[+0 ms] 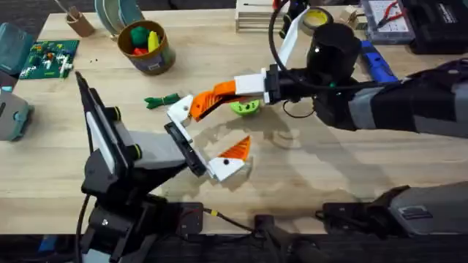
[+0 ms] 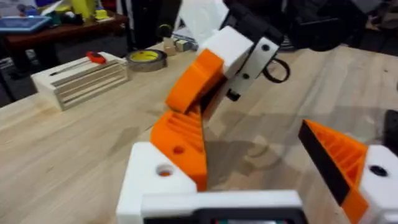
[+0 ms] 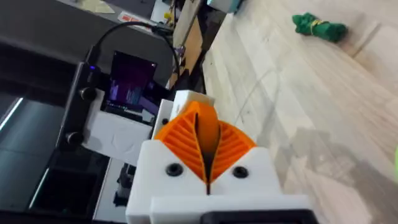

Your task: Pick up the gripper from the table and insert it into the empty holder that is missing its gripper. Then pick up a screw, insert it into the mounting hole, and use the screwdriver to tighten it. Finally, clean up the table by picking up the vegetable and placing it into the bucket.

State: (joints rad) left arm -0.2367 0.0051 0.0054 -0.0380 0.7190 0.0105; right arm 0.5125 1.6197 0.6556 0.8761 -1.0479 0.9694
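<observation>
The gripper (image 1: 186, 108), a small orange ribbed wedge, lies on the holder (image 1: 178, 112) near the centre of the overhead frame; the right gripper (image 1: 207, 101), its orange pads pressed together, touches the wedge from the right. The left gripper (image 1: 206, 139) is spread wide, one finger being the holder, the other lower right. The vegetable (image 1: 161, 100) lies just left; the bucket (image 1: 148, 47) stands upper left; the screwdriver (image 1: 376, 61) upper right.
</observation>
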